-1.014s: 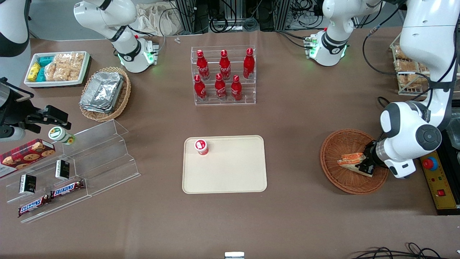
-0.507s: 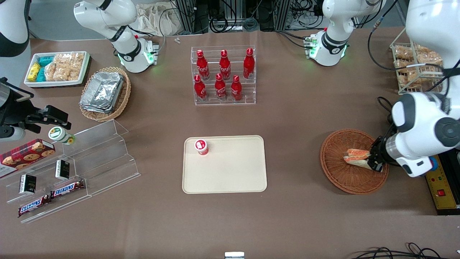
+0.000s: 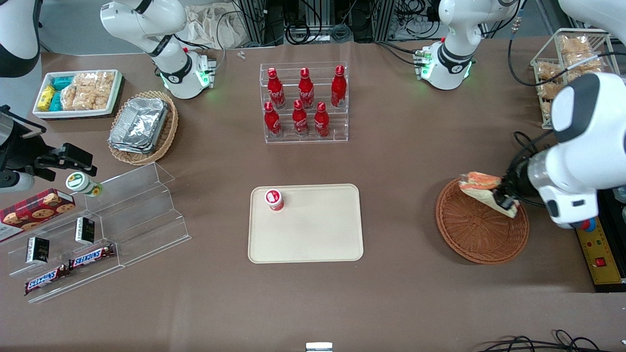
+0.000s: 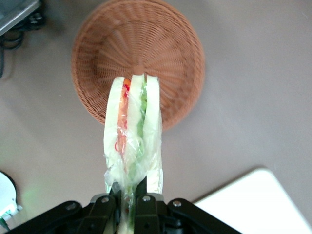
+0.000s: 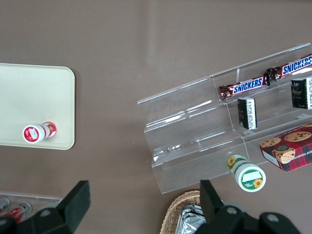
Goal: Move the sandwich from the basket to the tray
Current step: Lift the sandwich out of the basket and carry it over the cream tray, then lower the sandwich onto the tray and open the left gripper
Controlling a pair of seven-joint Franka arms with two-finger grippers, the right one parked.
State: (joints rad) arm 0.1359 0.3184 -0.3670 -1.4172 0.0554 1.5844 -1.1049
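My left gripper point(image 3: 503, 198) is shut on the clear-wrapped sandwich point(image 3: 481, 188) and holds it in the air above the round reddish-brown wicker basket point(image 3: 481, 230). In the left wrist view the sandwich point(image 4: 132, 131) sticks out from the shut gripper point(image 4: 129, 195), with the empty basket point(image 4: 139, 53) below it. The cream-beige tray point(image 3: 313, 234) lies on the table toward the parked arm's end from the basket; a corner of it shows in the left wrist view point(image 4: 258, 200).
A small red-and-white cup point(image 3: 274, 199) stands on the tray's corner. A clear rack of red bottles point(image 3: 303, 102) stands farther from the front camera than the tray. A wire basket of snacks point(image 3: 562, 63) and a control box point(image 3: 599, 254) are at the working arm's end.
My left gripper has lifted the sandwich out of the basket and raised it well above the rim. The basket is now empty.
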